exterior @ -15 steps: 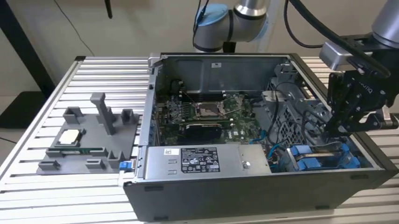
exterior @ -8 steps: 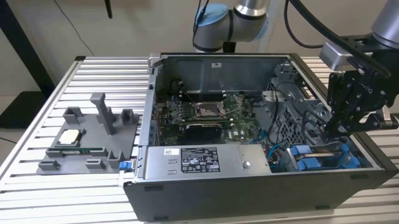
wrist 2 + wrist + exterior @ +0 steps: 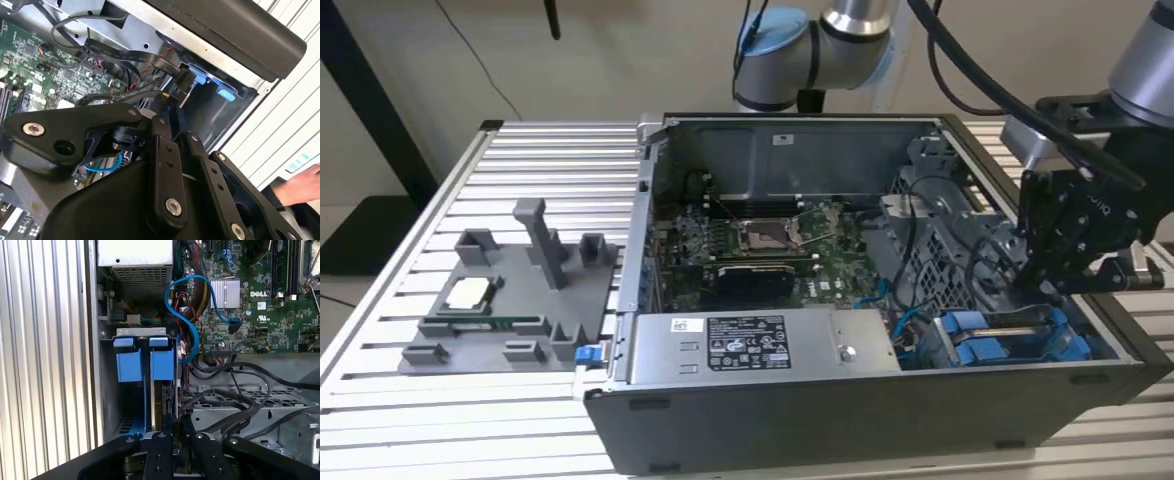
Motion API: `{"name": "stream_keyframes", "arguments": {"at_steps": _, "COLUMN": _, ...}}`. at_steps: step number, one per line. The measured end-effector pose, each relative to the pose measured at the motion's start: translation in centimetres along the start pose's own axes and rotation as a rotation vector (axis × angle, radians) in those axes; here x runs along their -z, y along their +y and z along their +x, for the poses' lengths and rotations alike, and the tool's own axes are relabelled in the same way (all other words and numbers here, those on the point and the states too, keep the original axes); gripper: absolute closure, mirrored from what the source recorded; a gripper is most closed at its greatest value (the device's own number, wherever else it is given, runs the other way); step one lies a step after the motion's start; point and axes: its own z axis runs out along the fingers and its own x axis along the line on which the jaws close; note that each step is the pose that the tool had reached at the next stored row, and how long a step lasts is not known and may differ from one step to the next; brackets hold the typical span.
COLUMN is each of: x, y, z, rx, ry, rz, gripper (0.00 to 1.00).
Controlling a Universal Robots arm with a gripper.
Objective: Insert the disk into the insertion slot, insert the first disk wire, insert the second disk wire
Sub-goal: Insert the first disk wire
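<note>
Disk point(image 3: 168, 399) edge-on, mostly hidden within insertion slot point(image 3: 140, 332), hand point(image 3: 173, 421) clamped on it

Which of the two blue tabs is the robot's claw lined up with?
The blue tab beside the looping blue cable; the gripper is in line with it. The other blue tab is nearer the case wall.

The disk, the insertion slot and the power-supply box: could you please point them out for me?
the disk point(image 3: 165, 397): first wrist view, its narrow edge.
the insertion slot point(image 3: 140, 332): first wrist view, its grey metal rim.
the power-supply box point(image 3: 747, 345): exterior view, its white label.
</note>
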Motion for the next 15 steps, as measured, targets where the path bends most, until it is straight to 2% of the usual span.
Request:
{"name": "stream_keyframes", "arguments": {"at_steps": 3, "x": -0.40, "y": -0.13, "z": 0.04, "rx": 0.000, "ry": 0.0000, "rz": 0.0000, "gripper": 0.81}}
{"name": "stream_keyframes", "arguments": {"at_steps": 15, "x": -1.04, "y": -0.24, "z": 0.21, "rx": 0.001, "ry": 0.0000, "rz": -0.0015, "gripper": 0.81}}
